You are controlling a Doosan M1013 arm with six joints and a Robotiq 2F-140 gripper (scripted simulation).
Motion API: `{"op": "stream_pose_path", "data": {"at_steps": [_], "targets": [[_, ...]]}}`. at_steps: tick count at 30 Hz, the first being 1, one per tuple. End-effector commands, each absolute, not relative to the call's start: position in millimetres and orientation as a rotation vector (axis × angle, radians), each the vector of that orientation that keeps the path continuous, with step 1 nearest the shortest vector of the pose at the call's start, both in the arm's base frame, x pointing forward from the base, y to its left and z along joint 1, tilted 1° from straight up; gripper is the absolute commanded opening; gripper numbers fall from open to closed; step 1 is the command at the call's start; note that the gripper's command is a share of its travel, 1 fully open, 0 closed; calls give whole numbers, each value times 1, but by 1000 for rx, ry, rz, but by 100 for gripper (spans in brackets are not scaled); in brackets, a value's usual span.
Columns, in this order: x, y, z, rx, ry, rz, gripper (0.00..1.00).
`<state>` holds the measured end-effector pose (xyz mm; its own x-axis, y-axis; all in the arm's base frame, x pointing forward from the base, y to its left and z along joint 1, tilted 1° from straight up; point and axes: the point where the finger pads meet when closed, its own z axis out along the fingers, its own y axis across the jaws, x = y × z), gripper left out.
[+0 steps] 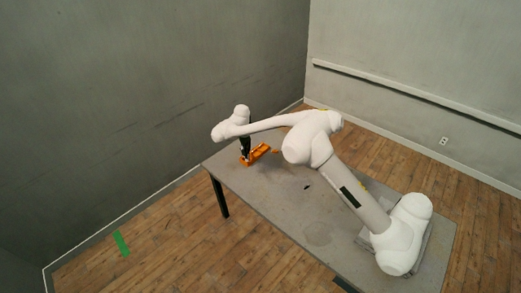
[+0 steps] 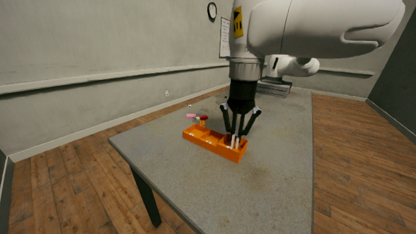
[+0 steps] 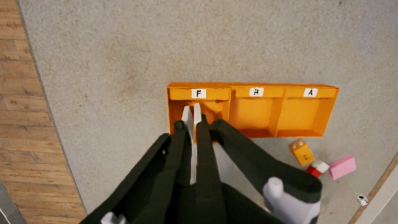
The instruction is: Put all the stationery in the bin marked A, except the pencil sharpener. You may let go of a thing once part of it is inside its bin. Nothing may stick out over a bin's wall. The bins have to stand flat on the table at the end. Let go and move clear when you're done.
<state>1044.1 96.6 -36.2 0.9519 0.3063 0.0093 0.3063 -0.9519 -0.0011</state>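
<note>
An orange bin [image 1: 256, 154] [image 2: 233, 156] [image 3: 220, 93] with three compartments stands flat on the grey table. Its labels read F, a middle letter that I cannot read, and A [image 3: 310, 92]. The A compartment [image 3: 300, 117] at the far end looks empty. My gripper [image 1: 246, 158] [image 2: 234, 144] [image 3: 194, 112] is shut, holds nothing that I can see, and has its fingertips down inside the F compartment. Beside the A end, on the table, lie a pink eraser [image 2: 191, 115] [image 3: 342, 167], a red and white piece [image 2: 203, 117] [image 3: 317, 168] and a small orange block [image 2: 202, 123] [image 3: 302, 152].
A tiny white cube [image 2: 189, 105] [image 3: 362, 200] lies near the table edge beyond the eraser. A small black thing [image 1: 306, 187] lies mid-table towards the arm's base. The table edge runs beyond the loose pieces at the A end of the bin.
</note>
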Motion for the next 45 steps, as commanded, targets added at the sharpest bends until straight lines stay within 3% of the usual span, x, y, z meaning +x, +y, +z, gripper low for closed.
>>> {"op": "stream_pose_path", "data": {"at_steps": [1, 45], "targets": [[1044, 97, -36, -3101, -487, -15, 15], [1044, 97, -21, -3101, -487, -15, 15]]}}
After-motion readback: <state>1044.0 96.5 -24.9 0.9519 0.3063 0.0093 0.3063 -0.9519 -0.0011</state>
